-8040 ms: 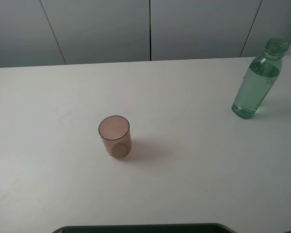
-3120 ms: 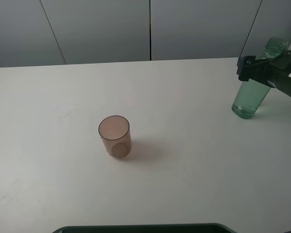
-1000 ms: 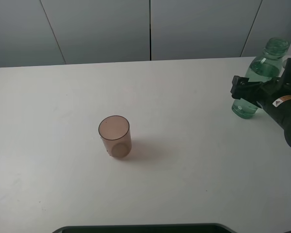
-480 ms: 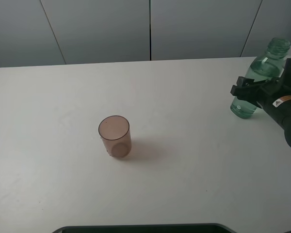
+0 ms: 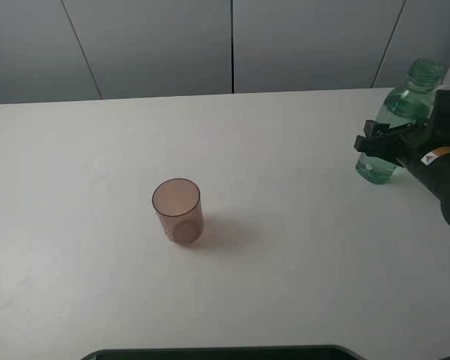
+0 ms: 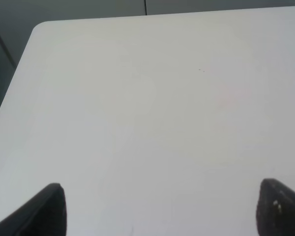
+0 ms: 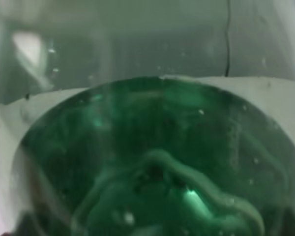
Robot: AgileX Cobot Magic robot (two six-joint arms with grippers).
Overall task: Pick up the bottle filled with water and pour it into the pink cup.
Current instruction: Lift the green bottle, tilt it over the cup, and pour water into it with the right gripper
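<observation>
The green-tinted bottle (image 5: 409, 99) stands near the table's right edge with water in it and no cap. My right gripper (image 5: 382, 144) is closed around its lower body from the right; the base sits at or just above the table. The right wrist view is filled by the bottle (image 7: 152, 147), seen through its green water. The pink cup (image 5: 178, 211) stands upright and empty left of the table's middle, far from the bottle. My left gripper (image 6: 160, 211) is open and empty over bare table, and it is out of the high view.
The white table (image 5: 285, 262) has its far edge against grey wall panels (image 5: 232, 45). A dark rim (image 5: 225, 352) runs along the near edge. The left wrist view shows the table's rounded corner (image 6: 39, 29).
Over eight seconds my right arm came in from the right and closed on the bottle. In the last second the bottle and gripper shifted slightly left.
</observation>
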